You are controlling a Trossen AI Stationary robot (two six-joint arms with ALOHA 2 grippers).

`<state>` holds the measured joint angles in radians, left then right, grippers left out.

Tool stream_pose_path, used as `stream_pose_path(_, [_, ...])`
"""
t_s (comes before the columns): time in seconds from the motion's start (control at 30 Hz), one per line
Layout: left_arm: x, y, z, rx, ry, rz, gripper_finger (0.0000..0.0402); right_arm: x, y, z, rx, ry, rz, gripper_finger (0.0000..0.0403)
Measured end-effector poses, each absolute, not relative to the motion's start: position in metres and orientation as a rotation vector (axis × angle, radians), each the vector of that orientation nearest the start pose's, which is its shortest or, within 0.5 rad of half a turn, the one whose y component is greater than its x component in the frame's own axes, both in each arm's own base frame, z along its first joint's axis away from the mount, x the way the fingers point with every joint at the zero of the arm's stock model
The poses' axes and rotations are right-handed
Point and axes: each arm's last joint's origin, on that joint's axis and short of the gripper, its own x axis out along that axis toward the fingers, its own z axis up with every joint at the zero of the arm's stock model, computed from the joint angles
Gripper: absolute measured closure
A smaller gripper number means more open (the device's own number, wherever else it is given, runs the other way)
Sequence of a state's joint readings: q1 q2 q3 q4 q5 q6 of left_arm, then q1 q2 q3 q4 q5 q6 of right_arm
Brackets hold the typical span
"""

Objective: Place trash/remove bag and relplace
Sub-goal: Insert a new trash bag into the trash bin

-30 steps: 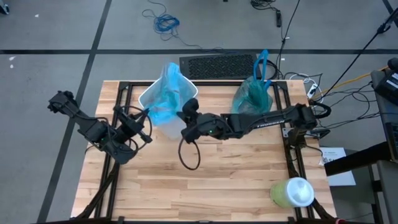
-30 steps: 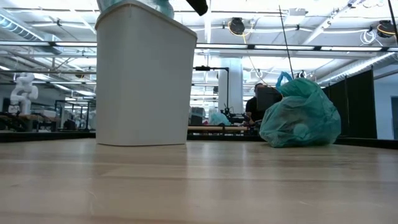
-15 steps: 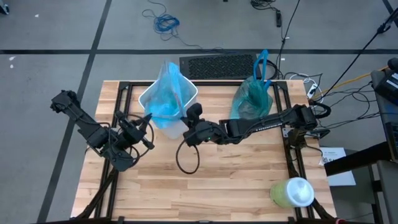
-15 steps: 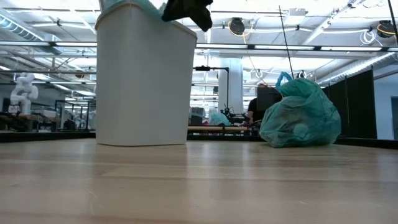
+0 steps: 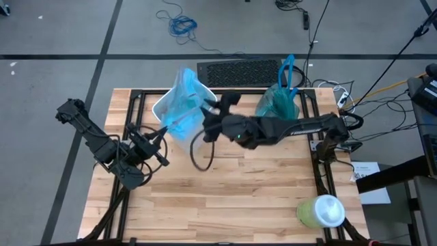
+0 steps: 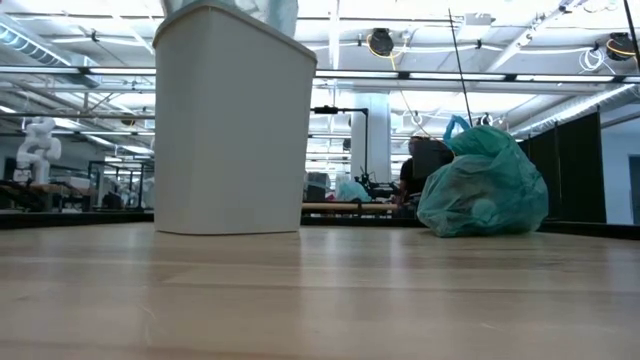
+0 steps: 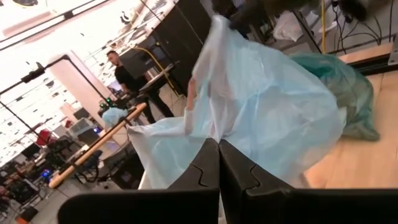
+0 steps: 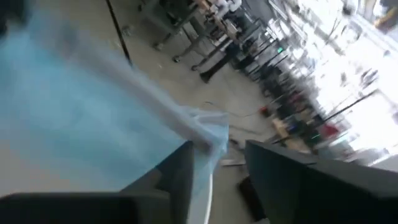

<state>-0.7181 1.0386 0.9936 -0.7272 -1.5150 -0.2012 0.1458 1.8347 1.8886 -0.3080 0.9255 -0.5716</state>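
A white bin (image 5: 161, 106) (image 6: 230, 120) stands on the far left part of the table. A sky-blue plastic bag (image 5: 186, 102) (image 7: 261, 99) sits in it and rises loosely above the rim. My left gripper (image 5: 162, 130) (image 7: 219, 142) is shut at the bin's near left side. My right gripper (image 5: 213, 109) (image 8: 217, 149) is open above the bin's right rim, at the bag's upper edge (image 8: 208, 138). The full teal-green bag (image 5: 276, 104) (image 6: 482, 188) rests on its bottom to the right, its blue handles (image 5: 289, 72) up. No paper scraps show. My left gripper pinches the sky-blue bag's edge (image 7: 214, 127) between its two shut fingers, coming from the bin's near left side. The bag spreads out slack beyond the fingertips, its lower part in the bin. My right gripper stands open with the bag's upper edge beside one finger (image 8: 183, 165); whether they touch I cannot tell.
A pale-green container with a white top (image 5: 321, 210) stands at the table's near right corner. A dark mat (image 5: 239, 72) and cables lie on the floor beyond the far edge. People (image 7: 127, 74) show in the room behind. Bare wood (image 5: 225, 198) fills the near half.
My right gripper has risen from the bin's near right side and moved toward the far edge, turning over the bin's right rim; it has left the low view's top. The bag's top has shifted with it. My left gripper has drawn slightly toward the near edge.
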Motion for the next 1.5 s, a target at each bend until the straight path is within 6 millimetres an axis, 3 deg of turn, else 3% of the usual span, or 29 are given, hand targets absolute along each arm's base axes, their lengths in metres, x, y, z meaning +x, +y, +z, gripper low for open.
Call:
stream_pose_path(0.2, [0.158, -0.1, 0.332, 0.511, 0.273, 0.758, 0.0402, 0.398, -0.002, 0.446, -0.298, 0.362, -0.675, 0.0183])
stream_pose_path(0.4, [0.158, -0.1, 0.331, 0.506, 0.284, 0.736, 0.0402, 0.384, -0.059, 0.461, 0.028, 0.338, -0.581, 0.0155])
stream_pose_path(0.6, [0.159, -0.101, 0.332, 0.492, 0.279, 0.735, 0.0402, 0.384, -0.1, 0.444, 0.228, 0.416, -0.519, 0.0154])
stream_pose_path(0.9, [0.166, -0.102, 0.339, 0.494, 0.279, 0.721, 0.0402, 0.422, -0.098, 0.399, 0.189, 0.546, -0.46, 0.0156])
stream_pose_path(1.07, [0.167, -0.103, 0.339, 0.496, 0.288, 0.688, 0.0402, 0.429, -0.102, 0.387, 0.129, 0.58, -0.498, 0.0214])
stream_pose_path(1.27, [0.171, -0.107, 0.346, 0.538, 0.285, 0.668, 0.0402, 0.427, -0.106, 0.393, -0.045, 0.574, -0.644, 0.0381])
stream_pose_path(1.5, [0.187, -0.121, 0.345, 0.596, 0.287, 0.572, 0.0402, 0.423, -0.109, 0.399, -0.082, 0.551, -0.755, 0.0401])
